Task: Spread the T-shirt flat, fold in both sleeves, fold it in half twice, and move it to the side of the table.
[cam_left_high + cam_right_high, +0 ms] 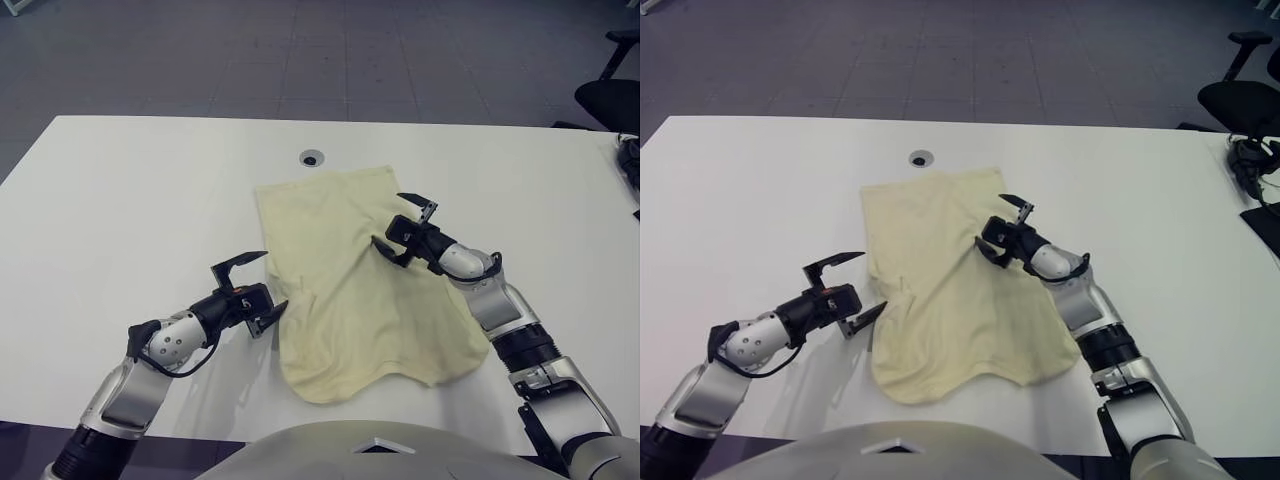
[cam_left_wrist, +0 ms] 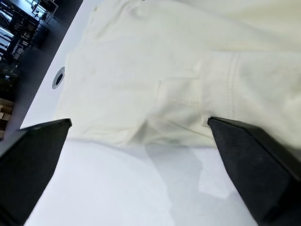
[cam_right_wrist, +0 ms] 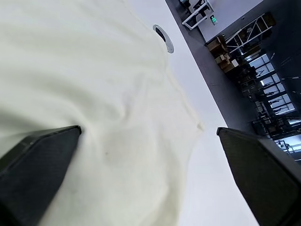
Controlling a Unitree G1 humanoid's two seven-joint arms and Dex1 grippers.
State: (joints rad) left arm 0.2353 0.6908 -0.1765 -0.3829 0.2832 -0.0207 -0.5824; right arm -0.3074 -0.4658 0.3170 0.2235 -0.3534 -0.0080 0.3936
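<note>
Left eye view: on the white table, the left gripper sits with its fingers spread wide, just at the left edge of the cream T-shirt. The shirt lies mid-table as a long strip, its sleeves seemingly already turned in. Further right, the right gripper hovers over the shirt's right half, equally wide. For the halving fold, I judge each should pinch all layers at its own edge and lift together, so the tucked sleeves stay put.
</note>
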